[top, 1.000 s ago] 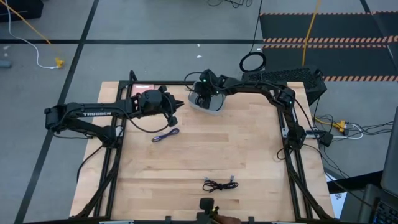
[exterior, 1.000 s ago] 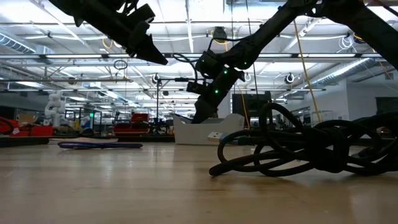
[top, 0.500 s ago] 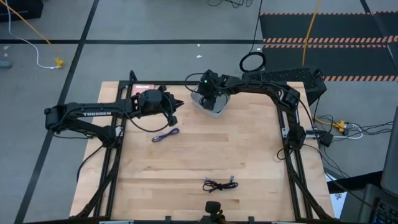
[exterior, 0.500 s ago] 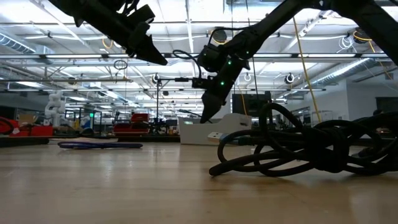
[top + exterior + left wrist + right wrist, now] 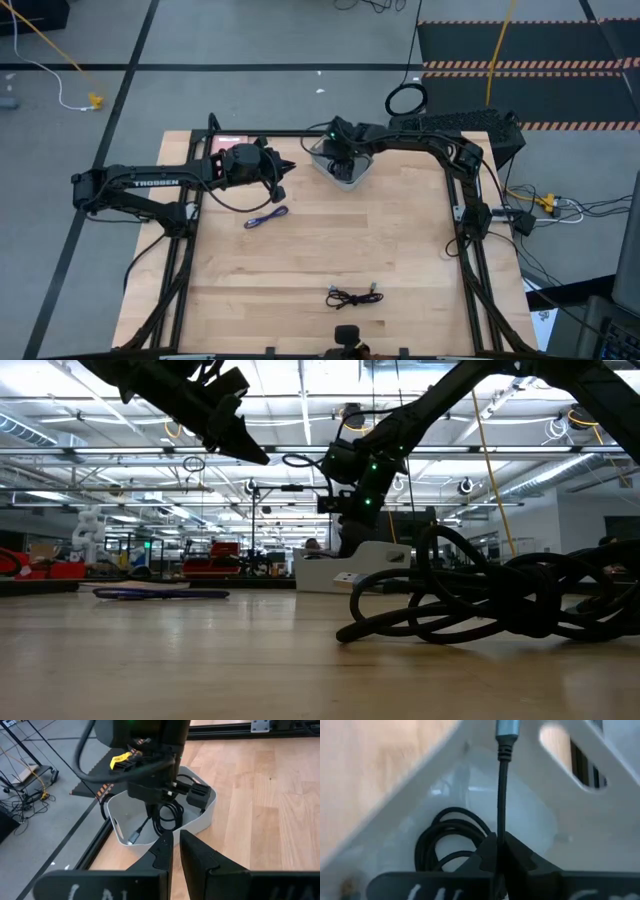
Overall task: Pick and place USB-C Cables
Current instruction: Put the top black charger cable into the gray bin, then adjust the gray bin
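Observation:
A white tray [image 5: 358, 173] sits at the table's far middle. My right gripper [image 5: 343, 160] points down into it, shut on a black USB-C cable [image 5: 447, 840] whose coil lies in the tray. My left gripper [image 5: 287, 168] hovers shut just left of the tray, above the table, holding nothing. A blue-purple cable [image 5: 266, 217] lies flat on the wood below the left arm. A second black cable [image 5: 354, 296] lies loosely coiled near the table's near edge and fills the low view's right side [image 5: 480, 600]. My right gripper [image 5: 496, 845] pinches the black cable between its two fingers on the straight stretch [image 5: 500, 815] just behind the plug. It comes from above, pointing down into the tray. The cable runs along the fingers, and its silver plug [image 5: 506, 732] sticks out past their ends. The coil rests on the tray floor.
The tray has slotted walls [image 5: 580, 765]. Black frame rails [image 5: 460, 215] run along the table's sides. A black ring-shaped coil [image 5: 406, 99] and a yellow cord [image 5: 60, 55] lie on the floor beyond. Bare wood spans the table's middle.
My right gripper has moved a little toward the table's right, turned from a slant to upright, and gone lower into the tray, still shut on the black cable. The tray has slid slightly toward the right.

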You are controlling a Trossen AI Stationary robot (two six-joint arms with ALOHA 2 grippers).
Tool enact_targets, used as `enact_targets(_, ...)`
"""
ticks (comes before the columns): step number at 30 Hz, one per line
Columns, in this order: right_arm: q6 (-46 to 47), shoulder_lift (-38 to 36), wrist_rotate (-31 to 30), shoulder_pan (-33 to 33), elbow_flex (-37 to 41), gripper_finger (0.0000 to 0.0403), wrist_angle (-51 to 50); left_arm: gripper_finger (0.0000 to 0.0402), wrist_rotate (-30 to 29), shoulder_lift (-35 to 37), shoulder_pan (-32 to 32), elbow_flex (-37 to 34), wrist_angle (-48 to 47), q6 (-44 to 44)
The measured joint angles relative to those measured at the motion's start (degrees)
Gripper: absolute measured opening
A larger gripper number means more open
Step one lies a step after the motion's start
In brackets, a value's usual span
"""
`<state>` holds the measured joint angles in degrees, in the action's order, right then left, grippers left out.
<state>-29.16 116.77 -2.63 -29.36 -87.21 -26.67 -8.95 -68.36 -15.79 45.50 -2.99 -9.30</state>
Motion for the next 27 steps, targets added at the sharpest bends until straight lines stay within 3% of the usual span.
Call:
enact_targets(12, -0.74, 0.04, -1.86, -0.20, 1.41, 0.0014, -1.96, 0.0037, 0.00, 0.00, 0.00, 0.00, 0.16, 0.56)
enact_targets(21, -0.51, -2.61, -1.87, -0.21, 1.41, 0.0130, -2.75, 0.0037, 0.02, 0.00, 0.00, 0.00, 0.18, 0.61)
enact_targets(27, 1.35, -8.25, -1.86, -0.20, 1.41, 0.0192, -3.28, 0.0037, 0.02, 0.00, 0.00, 0.00, 0.16, 0.61)
